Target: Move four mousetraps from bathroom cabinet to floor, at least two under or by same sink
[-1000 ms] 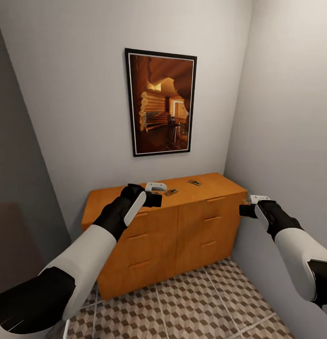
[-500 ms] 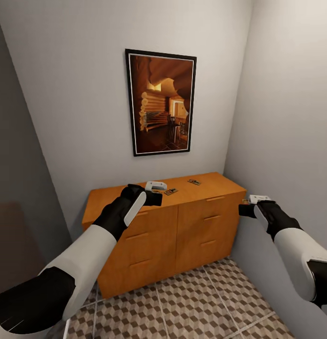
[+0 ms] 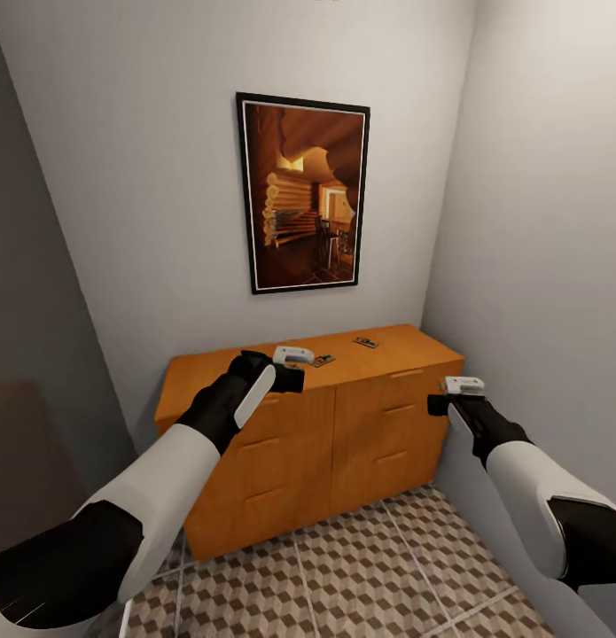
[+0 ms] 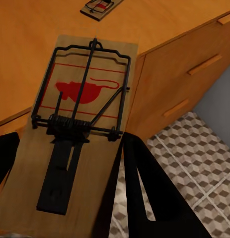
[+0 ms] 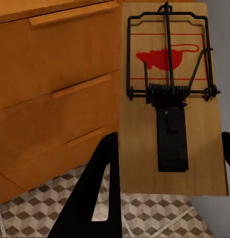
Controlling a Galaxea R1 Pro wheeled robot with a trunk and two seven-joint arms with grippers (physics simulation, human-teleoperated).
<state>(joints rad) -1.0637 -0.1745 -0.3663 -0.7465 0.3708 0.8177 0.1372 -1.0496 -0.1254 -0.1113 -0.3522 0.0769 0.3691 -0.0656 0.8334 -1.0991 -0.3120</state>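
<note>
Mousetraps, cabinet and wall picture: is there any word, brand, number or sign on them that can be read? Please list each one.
No readable text anywhere.
Mousetrap in the left gripper: red mouse silhouette and red lines, no letters.
Mousetrap in the right gripper: same red mouse mark, no letters.
Mousetraps on the cabinet and: too small to tell.
Framed picture: log interior, no text.

from my head the two mousetraps (image 3: 323, 361) on the cabinet (image 3: 254, 425) top are too small to read, my left arm hides part of its front, and my left wrist view cuts off its held trap's near end
</note>
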